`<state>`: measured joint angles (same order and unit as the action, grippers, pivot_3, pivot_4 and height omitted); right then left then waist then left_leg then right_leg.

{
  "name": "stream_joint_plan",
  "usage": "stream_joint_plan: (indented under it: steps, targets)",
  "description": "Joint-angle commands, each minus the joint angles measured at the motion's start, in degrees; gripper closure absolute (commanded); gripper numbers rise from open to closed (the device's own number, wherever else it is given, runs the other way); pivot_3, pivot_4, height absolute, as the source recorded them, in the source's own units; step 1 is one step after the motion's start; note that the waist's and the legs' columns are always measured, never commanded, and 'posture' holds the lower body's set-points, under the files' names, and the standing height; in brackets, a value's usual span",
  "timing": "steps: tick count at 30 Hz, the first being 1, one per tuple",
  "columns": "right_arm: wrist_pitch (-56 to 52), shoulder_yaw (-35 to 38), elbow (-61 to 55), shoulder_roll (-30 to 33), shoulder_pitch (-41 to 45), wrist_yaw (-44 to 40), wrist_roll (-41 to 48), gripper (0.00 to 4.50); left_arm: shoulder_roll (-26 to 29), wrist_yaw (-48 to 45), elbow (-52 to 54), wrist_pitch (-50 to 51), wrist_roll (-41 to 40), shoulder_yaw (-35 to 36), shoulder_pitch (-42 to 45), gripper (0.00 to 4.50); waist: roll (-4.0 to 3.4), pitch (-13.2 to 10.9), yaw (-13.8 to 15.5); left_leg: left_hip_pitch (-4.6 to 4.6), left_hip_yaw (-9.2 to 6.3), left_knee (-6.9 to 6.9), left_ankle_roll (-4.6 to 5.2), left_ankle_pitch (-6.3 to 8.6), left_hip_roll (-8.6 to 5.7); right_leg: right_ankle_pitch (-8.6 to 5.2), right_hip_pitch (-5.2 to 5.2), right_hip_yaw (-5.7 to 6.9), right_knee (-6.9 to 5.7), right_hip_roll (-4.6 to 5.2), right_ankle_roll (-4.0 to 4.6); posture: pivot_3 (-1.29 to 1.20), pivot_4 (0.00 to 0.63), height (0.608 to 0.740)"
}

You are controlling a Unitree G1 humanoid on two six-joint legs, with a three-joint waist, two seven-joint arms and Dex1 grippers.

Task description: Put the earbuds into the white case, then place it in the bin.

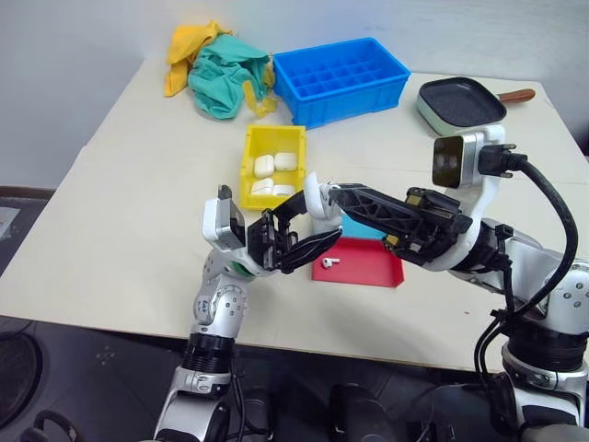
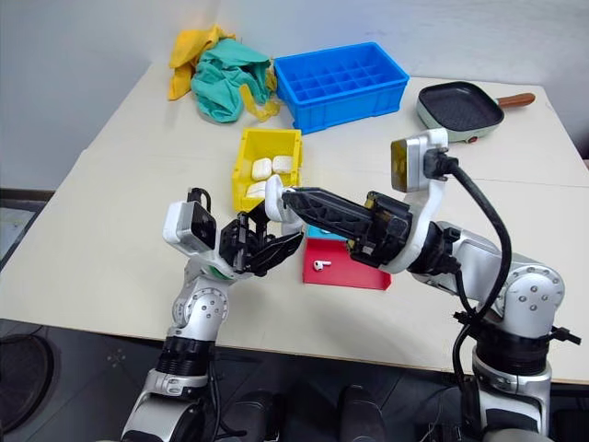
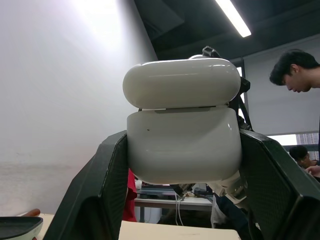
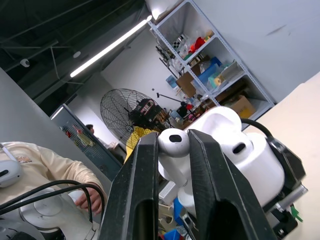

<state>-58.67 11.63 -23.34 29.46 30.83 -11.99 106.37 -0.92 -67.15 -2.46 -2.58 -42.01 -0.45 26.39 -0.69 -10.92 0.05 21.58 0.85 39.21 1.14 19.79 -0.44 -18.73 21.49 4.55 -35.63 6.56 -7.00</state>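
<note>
My left gripper [image 1: 317,221] is shut on the white case [image 3: 182,145] and holds it above the table's front, lid [image 3: 182,82] flipped open. My right gripper [image 4: 173,137] is shut on one of the earbuds [image 4: 172,142], pinched between its fingertips right beside the open case [image 4: 250,160]. In the head views its fingers [image 1: 337,193] reach in from the right and meet the case [image 1: 319,201]. Another earbud [image 1: 329,262] lies on the red tray [image 1: 368,267]. The yellow bin [image 1: 250,152] sits behind the grippers with several white cases in it.
A blue gridded crate [image 1: 340,78] stands at the back, a pan [image 1: 460,103] at the back right, and yellow and green cloths [image 1: 216,69] at the back left. A person [image 3: 295,75] shows behind the case in the left wrist view.
</note>
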Motion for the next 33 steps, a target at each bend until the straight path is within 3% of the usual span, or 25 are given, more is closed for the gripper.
stream_joint_plan:
  steps: [1,12,20,24,27,30,33]
  targets:
    - [1.58,-0.45,-2.29,1.72,-0.81,-2.32,-1.04,4.05,-0.62,0.45,2.29,-0.95,-0.3,0.09,0.09,1.71,0.0,0.0,0.03,0.0,0.0,0.0,0.0,0.0,0.0,0.0,0.0,0.0,0.0,0.0,0.0,0.0,0.15,0.74]
    - [4.88,-2.89,-3.18,2.95,-3.1,-6.83,-9.44,4.05,-1.11,1.01,2.97,-0.92,-0.53,-0.18,0.49,1.71,0.01,0.0,0.11,0.01,-0.01,0.0,0.01,0.0,0.0,0.0,-0.01,0.02,0.04,0.0,0.0,0.0,0.15,0.74]
    - [7.27,0.4,-5.14,5.58,-4.23,-9.49,-9.96,1.4,0.07,2.04,3.34,0.55,-1.11,1.04,0.55,1.71,0.02,-0.01,0.33,0.01,-0.02,0.0,0.01,0.0,0.0,0.0,-0.01,0.03,0.05,0.0,0.0,0.0,0.15,0.74]
    - [5.93,6.95,-4.94,13.26,-9.71,-11.38,-4.69,1.4,4.79,2.85,1.8,2.7,0.41,2.87,-1.08,1.71,0.04,-0.02,1.17,0.05,-0.06,0.0,0.04,0.03,0.0,0.0,-0.04,0.05,0.13,0.01,0.0,0.0,0.15,0.74]
    - [4.82,11.96,-5.29,18.85,-15.9,-13.94,-7.88,1.4,11.3,2.79,-0.91,3.0,6.44,2.04,-1.25,1.71,0.04,-0.02,1.36,0.05,-0.06,-0.04,0.04,0.03,0.0,0.0,-0.05,0.09,0.14,-0.01,0.0,0.0,0.15,0.74]
    - [8.9,11.4,-8.8,21.71,-19.54,-20.02,-22.68,2.02,16.19,1.38,-3.06,0.21,13.43,-1.09,-0.09,1.71,0.04,-0.02,1.39,0.04,0.0,-0.03,0.05,0.02,-0.01,0.0,-0.05,0.13,0.13,-0.02,-0.01,0.0,0.15,0.74]
    - [19.62,6.26,-12.1,22.8,-22.39,-29.48,-41.79,3.07,18.84,1.65,-4.06,-0.56,18.49,-3.81,1.94,1.71,0.04,-0.02,1.43,0.02,0.09,-0.03,0.07,0.02,-0.03,0.03,-0.04,0.07,0.17,-0.03,-0.05,0.0,0.15,0.74]
